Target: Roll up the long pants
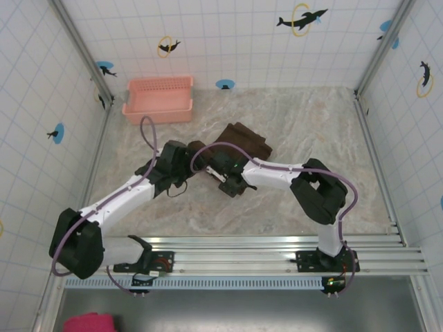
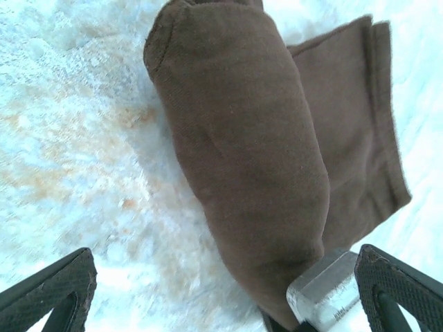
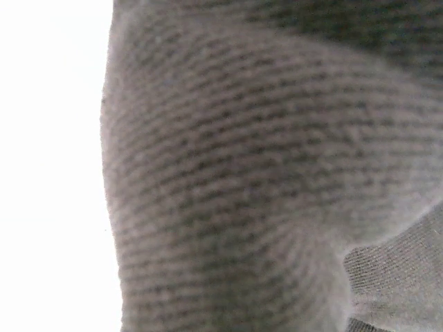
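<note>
Lower left, beyond the table's near edge, lies a bright pink cloth lump [image 1: 90,323]. A pink basket [image 1: 159,99] stands at the far-left corner of the table [image 1: 311,131], well apart from the work.

The left gripper [image 2: 223,273] is raised over the table's centre. Its black fingers [image 2: 55,290] are spread wide and grip nothing, and neither one touches the cloth.

The long pants [image 1: 243,140] lie at mid-table as a thick dark brown roll. In the left wrist view a flat, unrolled portion lies beside the roll on its right. Part of the right gripper touches the roll's near end.

The right gripper [image 1: 227,171] is against the near side of the bundle. Blurred knit fabric sits close before its wrist camera. Whether its jaws are closed cannot be told.
</note>
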